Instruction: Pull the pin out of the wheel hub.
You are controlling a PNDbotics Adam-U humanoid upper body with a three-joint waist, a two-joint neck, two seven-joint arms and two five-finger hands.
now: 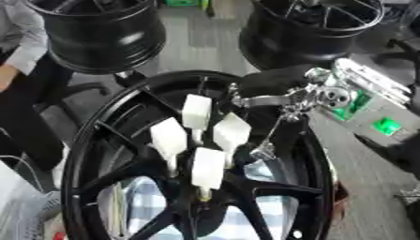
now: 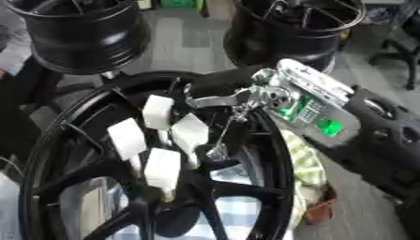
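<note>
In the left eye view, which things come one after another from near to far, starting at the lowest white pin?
Lowest white pin → topmost white pin → two black wheels standing behind, left and right.

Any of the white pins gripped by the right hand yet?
No. The right hand sits at the wheel hub's rim, clear of the four white pins.

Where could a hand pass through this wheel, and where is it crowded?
Gaps between the spokes toward the rim are free. The hub centre is crowded: four white pins stand clustered there, with the right hand reaching in alongside.
</note>
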